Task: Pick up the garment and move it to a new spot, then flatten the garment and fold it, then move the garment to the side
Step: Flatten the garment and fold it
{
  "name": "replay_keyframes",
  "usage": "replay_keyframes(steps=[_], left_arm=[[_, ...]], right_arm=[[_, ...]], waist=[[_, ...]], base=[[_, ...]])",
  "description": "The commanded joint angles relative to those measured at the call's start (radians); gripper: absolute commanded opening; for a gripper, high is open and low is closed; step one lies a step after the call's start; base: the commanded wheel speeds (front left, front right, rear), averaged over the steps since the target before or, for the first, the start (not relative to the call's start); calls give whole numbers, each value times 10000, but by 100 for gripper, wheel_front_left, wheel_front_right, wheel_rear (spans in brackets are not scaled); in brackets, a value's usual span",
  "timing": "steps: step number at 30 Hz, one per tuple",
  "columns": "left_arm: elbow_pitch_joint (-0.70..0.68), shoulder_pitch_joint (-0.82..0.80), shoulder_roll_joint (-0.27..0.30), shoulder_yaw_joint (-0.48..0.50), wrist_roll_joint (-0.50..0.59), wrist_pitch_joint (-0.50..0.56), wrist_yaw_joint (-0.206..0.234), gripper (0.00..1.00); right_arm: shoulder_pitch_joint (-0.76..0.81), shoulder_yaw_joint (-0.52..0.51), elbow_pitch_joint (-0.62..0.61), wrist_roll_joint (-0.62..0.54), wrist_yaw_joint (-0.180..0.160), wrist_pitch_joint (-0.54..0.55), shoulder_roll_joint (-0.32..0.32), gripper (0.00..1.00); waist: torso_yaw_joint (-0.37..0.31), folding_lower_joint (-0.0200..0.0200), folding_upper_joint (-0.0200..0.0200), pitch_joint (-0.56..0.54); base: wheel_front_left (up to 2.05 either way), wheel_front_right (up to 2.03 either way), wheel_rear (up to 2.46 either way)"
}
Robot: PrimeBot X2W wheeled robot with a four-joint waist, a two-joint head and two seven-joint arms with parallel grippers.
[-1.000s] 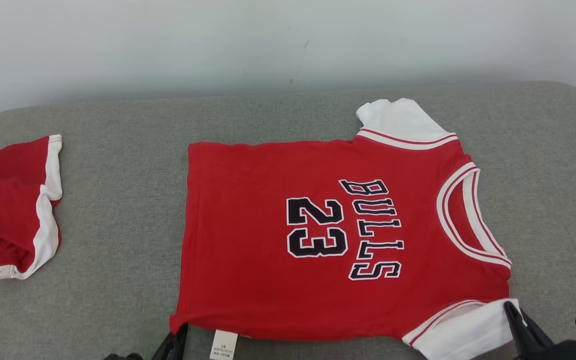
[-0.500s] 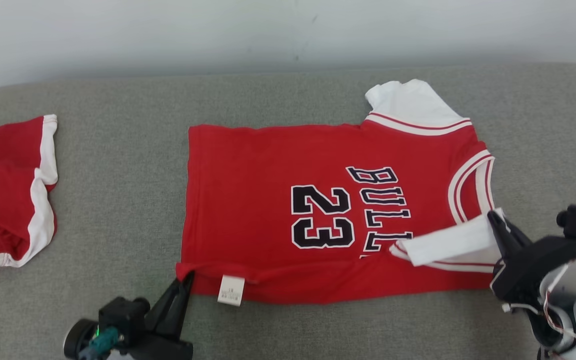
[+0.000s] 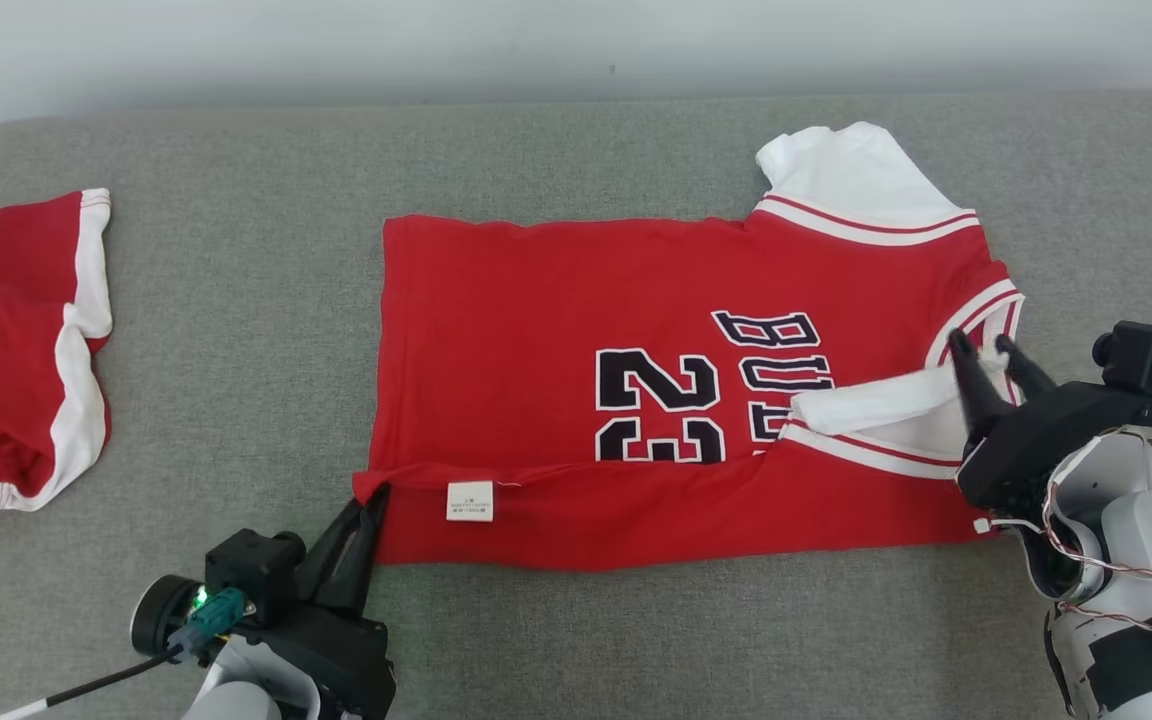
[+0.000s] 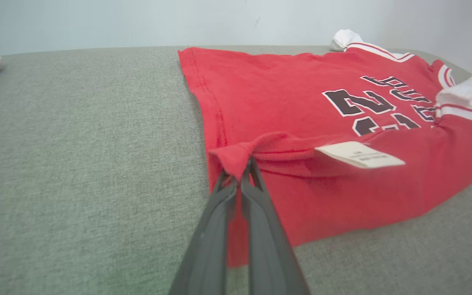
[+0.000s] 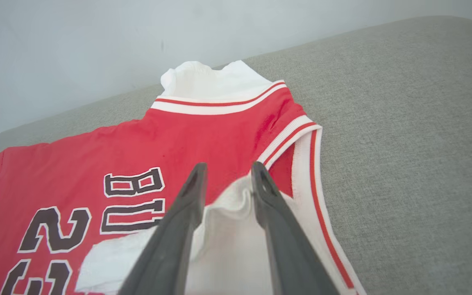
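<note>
Fingers (image 3: 351, 545) of left gripper (image 3: 374, 495), lower left of frame, pinched tight on hem corner of red Bulls jersey (image 3: 536, 300), near edge doubled over, white label (image 3: 469, 500) showing. Right gripper (image 3: 981, 340), right of frame, parted around white sleeve (image 3: 866, 405) lying over the lettering. Jersey mid-frame on grey cushion (image 3: 236, 400); red shorts (image 3: 6, 350) far left.

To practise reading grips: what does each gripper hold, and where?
Left gripper pinches the jersey by its near hem corner. Right gripper holds nothing: fingers apart around the white sleeve.
</note>
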Motion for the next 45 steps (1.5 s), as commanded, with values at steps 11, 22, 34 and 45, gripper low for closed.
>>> replay_keyframes(steps=[11, 22, 34, 45], left_arm=[[-377, 913, -297, 578, 98, -363, 402, 100], [-556, 1718, -440, 758, 122, -366, 396, 100], [594, 937, -645, 640, -61, -287, 139, 100], [1835, 711, -884, 511, -305, -301, -211, 0]], right_arm=[[1383, 538, 6, 553, 8, -1438, -909, 100], [2709, 434, -716, 497, 8, -1333, -1303, 100], [2508, 433, -322, -200, 8, -1008, -1032, 100], [2685, 545, 13, -129, 7, -1438, -938, 0]], waist=[[58, -2, -2, -451], [-56, -2, -2, -324], [-64, -2, -2, 68], [22, -2, -2, -454]], base=[[0, 0, 0], [0, 0, 0], [0, 0, 0], [0, 0, 0]])
